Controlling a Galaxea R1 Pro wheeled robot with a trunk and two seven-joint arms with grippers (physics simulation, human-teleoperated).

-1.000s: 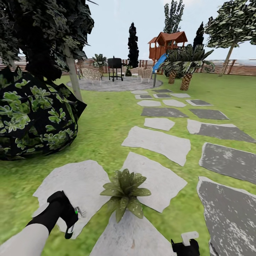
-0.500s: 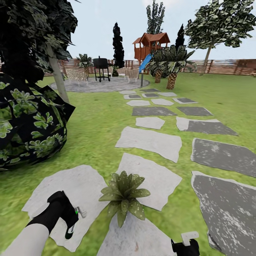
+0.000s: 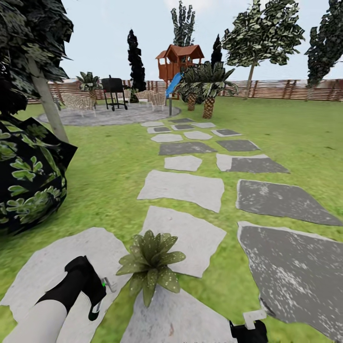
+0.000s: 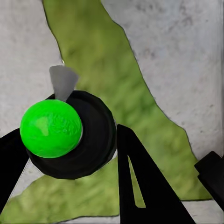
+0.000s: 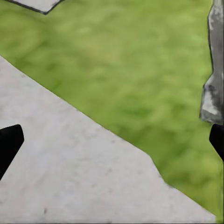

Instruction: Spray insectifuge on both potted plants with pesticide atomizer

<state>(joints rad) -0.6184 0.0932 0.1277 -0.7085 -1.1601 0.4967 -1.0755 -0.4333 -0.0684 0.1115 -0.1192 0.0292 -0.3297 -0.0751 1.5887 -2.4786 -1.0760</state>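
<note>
Where the green lawn [image 3: 295,128] runs back toward a brown slatted wooden fence [image 3: 286,89], a path of flat, irregular grey stepping stones [image 3: 183,186] leads to a round paved patio [image 3: 107,115] with a black grill [image 3: 114,88]; some stones are pale and smooth, others dark and mottled. Beyond stand a red-brown wooden playhouse [image 3: 178,59] with a blue slide, scaly-trunked palms [image 3: 207,85] and leafy trees. A dark bush with blocky green leaf patches [image 3: 28,176] sits at the left. Close to the robot, one potted plant [image 3: 150,264] forms a low rosette of pointed, pale-speckled green leaves, resting where two pale stones meet; its pot is hidden under the leaves. Just left of it, the left gripper [image 3: 95,297] on a black wrist and white forearm holds the pesticide atomizer [image 4: 67,133]. In the left wrist view it is a round black body topped by a glossy bright green ball with a small grey nozzle, pinched between two black fingers [image 4: 140,186]. The right gripper [image 3: 247,328] shows at the bottom edge as a black block with a white tab; in its wrist view the black fingertips [image 5: 9,144] sit spread far apart over pale stone and grass.
</note>
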